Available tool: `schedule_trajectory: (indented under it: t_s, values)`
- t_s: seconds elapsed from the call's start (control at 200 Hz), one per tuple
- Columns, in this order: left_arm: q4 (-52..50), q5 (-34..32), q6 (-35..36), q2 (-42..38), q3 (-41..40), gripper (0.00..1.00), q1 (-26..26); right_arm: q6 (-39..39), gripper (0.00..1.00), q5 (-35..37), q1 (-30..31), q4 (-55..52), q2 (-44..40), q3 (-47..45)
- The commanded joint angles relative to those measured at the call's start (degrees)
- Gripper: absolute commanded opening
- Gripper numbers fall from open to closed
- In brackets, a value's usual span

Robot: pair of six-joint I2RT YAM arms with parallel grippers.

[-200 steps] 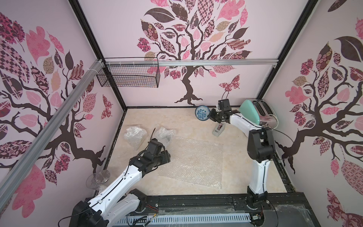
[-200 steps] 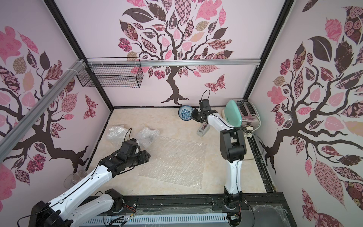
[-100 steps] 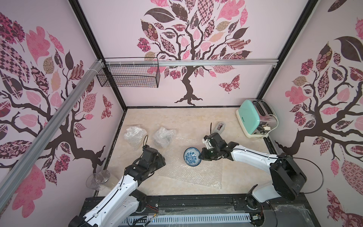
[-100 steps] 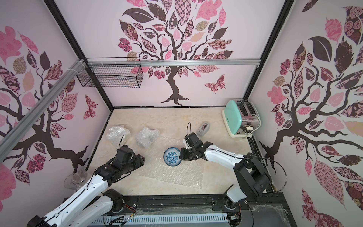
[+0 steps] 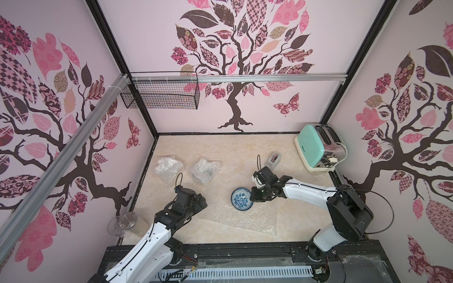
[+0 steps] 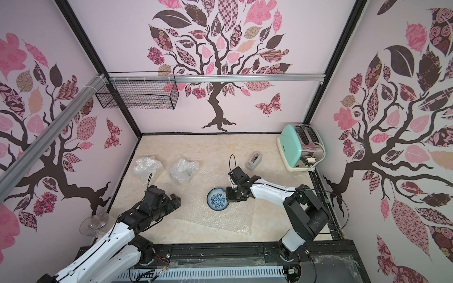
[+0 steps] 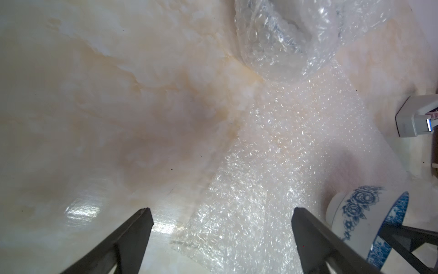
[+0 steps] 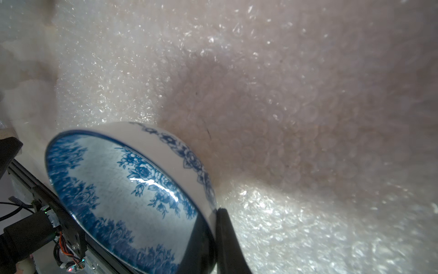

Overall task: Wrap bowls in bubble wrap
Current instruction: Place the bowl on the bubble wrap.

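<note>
A second ago your right gripper (image 5: 253,196) was back by the toaster (image 5: 318,149). Now it is clamped on the rim of the blue-and-white bowl (image 5: 242,202), which tilts over the flat bubble wrap sheet (image 5: 247,221). Your left gripper (image 7: 221,211) has spread wide at the sheet's edge and holds nothing. Behind the sheet lie a crumpled wrap bundle (image 5: 168,169) and a second bundle (image 5: 204,169), and a tape dispenser (image 5: 274,159) sits near the right arm.

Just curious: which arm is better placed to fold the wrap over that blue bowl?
Left. The left fingers, open and empty, hover at the edge of the bubble wrap; the right fingers grip the bowl.
</note>
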Motion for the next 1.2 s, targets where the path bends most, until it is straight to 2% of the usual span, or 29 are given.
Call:
schedule_trajectory:
  t_s: [0.0,0.34,0.5,0.645,0.74,0.86,0.935,1.075,1.196]
  values:
    - [2.28,3.44,-0.33,0.44,-1.43,0.98,0.26,-1.38,0.0,0.46,-0.05,-0.6,1.0,3.65]
    - [4.4,6.57,-0.76,1.89,-3.74,0.98,0.19,-1.89,0.0,2.19,-0.05,-2.78,1.51,7.06]
    - [4.82,6.83,-1.02,2.9,-4.27,0.98,0.16,-2.44,0.05,1.73,-0.05,-3.55,3.73,7.8]
    - [5.82,7.94,-1.21,3.17,-5.14,0.96,0.2,-2.53,0.19,2.12,0.0,-3.23,5.33,8.31]
    - [6.3,9.01,-1.2,3.1,-5.38,0.93,0.22,-2.62,0.37,1.99,-0.07,-3.63,5.31,8.78]
    - [8.17,11.22,-0.94,2.96,-5.75,0.85,0.27,-2.71,0.5,2.79,-0.15,-4.0,2.4,9.49]
    - [10.95,14.16,-0.53,2.79,-5.95,0.77,0.24,-3.14,0.55,3.78,-0.63,-4.11,-0.65,9.45]
    - [16.56,19.4,-0.06,2.59,-5.88,0.57,0.25,-2.72,0.58,1.73,-3.33,0.79,-8.7,5.03]
    - [17.51,20.66,0.74,2.92,-3.87,0.31,0.27,-2.42,0.58,1.0,-5.55,3.45,-14.03,0.83]
